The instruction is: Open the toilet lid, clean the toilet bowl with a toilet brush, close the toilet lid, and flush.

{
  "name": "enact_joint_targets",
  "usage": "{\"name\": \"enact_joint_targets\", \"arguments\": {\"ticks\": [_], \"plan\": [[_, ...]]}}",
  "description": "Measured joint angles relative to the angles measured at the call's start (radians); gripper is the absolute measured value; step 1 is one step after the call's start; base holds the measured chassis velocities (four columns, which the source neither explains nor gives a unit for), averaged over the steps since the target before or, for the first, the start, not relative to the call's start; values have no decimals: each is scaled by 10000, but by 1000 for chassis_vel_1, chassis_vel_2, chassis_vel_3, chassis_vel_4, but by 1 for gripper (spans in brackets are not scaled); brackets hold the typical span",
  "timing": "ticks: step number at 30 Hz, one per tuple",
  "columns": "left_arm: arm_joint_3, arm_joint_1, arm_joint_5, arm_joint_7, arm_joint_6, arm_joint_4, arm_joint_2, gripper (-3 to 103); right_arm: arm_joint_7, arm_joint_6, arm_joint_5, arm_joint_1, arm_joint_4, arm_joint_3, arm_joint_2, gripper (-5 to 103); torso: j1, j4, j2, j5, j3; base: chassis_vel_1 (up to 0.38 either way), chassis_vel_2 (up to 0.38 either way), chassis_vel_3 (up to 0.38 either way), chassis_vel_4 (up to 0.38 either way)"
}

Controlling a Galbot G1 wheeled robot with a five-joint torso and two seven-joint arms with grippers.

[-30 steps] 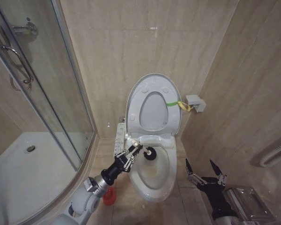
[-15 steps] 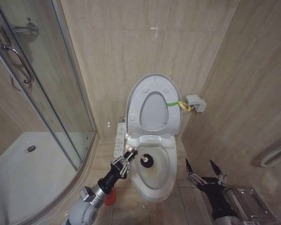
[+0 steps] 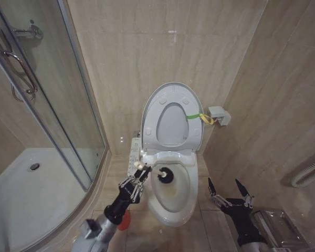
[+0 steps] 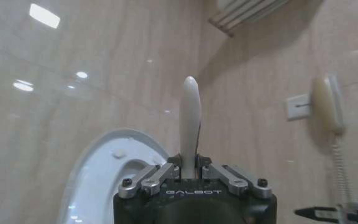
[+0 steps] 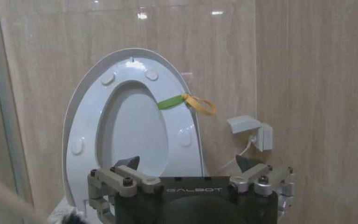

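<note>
toilet lid [image 3: 172, 118] up, leaning on back wall, yellow-green strap [image 3: 199, 116] at its 3 o'clock edge. left claw [image 3: 137, 175] clamped on toilet brush [image 3: 158, 174] handle, sits at 9 o'clock side of toilet bowl [image 3: 173, 207]. dark bristle head inside bowl near back rim. right claw [image 3: 229, 192] fingers apart, parked low at 3 o'clock of bowl, holding nothing.

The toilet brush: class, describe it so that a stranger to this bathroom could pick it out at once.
Start at the white toilet bowl in the corner, its toilet lid raised against the tiled wall. Over the bowl's left rim the left hand grips a thin white stick. That stick ends in a dark round bristle head inside the bowl: the toilet brush, the one dark thing among white parts.
</note>
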Motion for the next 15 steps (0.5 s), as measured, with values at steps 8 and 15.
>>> {"name": "enact_joint_targets", "arguments": {"ticks": [8,15], "plan": [[-941,1713,1961,-1846,-212,-124,-1017,15,1,0,-1,0,-1,0,-1,100,-1,2,0,-1,0,0,0,0,0],[-1675,2082,2888,-3610,18,226,-1855,15,0,0,-1,0,0,0,0,100,0,1,0,-1,0,0,0,0,0]]}}
